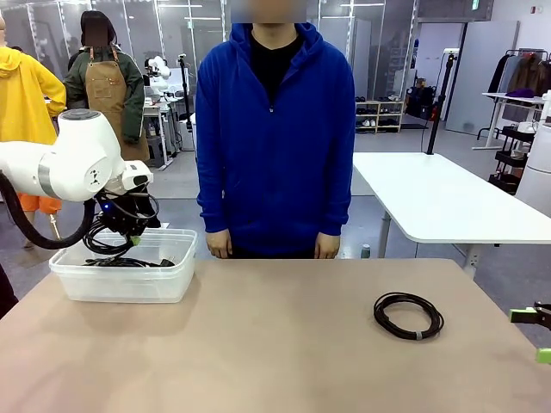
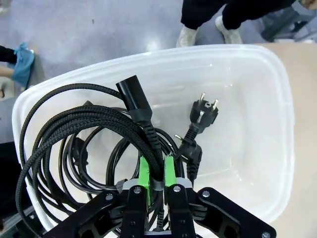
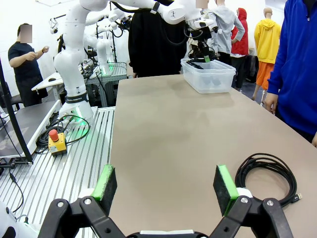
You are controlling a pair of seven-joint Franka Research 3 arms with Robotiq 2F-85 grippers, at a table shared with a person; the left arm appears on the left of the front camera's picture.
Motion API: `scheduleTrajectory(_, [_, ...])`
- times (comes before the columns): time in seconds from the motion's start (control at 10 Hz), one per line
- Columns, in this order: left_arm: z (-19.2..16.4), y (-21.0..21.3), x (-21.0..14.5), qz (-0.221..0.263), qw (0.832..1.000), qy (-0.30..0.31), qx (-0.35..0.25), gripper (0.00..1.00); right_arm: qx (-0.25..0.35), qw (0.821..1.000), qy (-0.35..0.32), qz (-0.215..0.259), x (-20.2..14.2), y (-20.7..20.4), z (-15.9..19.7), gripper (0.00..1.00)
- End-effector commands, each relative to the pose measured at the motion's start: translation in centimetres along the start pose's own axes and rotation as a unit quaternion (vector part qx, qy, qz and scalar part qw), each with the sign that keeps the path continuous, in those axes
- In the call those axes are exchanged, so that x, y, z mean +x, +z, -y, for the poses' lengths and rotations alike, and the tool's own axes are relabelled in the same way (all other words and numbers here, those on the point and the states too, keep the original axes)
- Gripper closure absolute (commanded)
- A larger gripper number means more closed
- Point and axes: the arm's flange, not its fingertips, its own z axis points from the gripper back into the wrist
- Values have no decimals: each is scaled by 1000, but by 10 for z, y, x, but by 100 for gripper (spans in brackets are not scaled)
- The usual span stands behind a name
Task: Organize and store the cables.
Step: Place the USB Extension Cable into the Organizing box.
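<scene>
A clear plastic bin stands at the table's left. My left gripper hangs over it, its green pads pressed on a black braided cable whose coil dangles into the bin. More black cables and a two-pin plug lie on the bin's floor. In the front view the left gripper sits just above the bin's rim. Another coiled black cable lies on the table at the right. My right gripper stands open beside this coil, with nothing between its fingers.
A person in a blue hoodie stands at the far edge, hands down by the table. A white table stands behind at the right. The tan tabletop stretches bare between bin and coil.
</scene>
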Motion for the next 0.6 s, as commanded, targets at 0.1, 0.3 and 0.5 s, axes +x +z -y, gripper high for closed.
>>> scheduleTrajectory(0.1, [3, 6, 3, -8, 999, 32, 19, 31, -4, 1000, -11, 4, 4, -1, 2, 0])
scheduleTrajectory(0.3, [5, 9, 3, 0, 999, 33, 11, 0, -4, 1000, -11, 4, 4, -1, 2, 0])
scheduleTrajectory(0.5, [6, 21, 1, 13, 999, 51, 0, 11, -4, 1000, -11, 4, 4, -1, 2, 0])
